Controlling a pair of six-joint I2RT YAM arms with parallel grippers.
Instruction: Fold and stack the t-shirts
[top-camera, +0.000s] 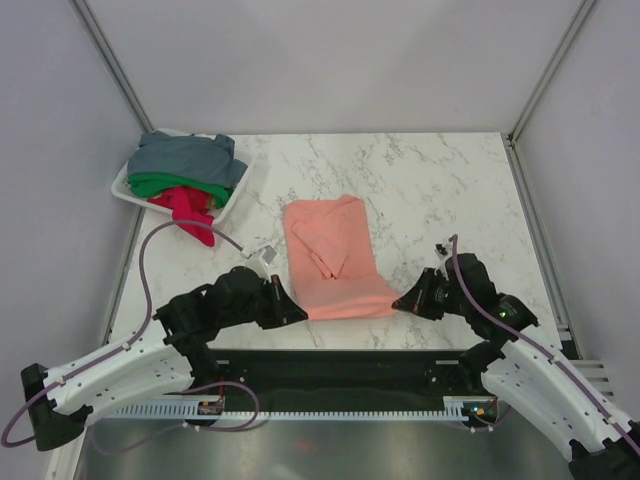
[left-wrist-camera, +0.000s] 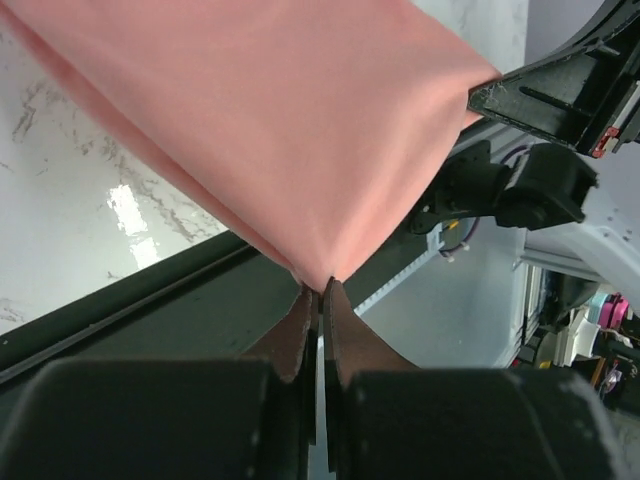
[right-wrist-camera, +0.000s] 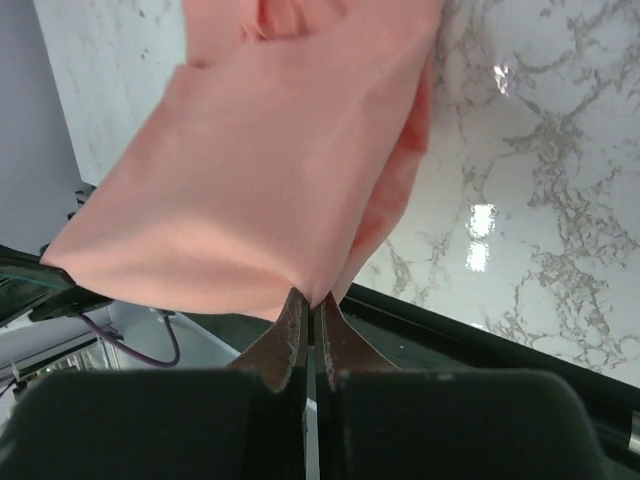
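A salmon-pink t-shirt, partly folded into a long strip, lies on the marble table in the middle. My left gripper is shut on its near left corner. My right gripper is shut on its near right corner. Both corners are lifted a little at the table's near edge. The grey-blue t-shirt, the green t-shirt and the red t-shirt lie piled in the basket at the far left.
The white mesh basket stands at the table's far left corner, with the red shirt hanging over its rim. A dark rail runs along the near edge between the arm bases. Walls close in the table on three sides.
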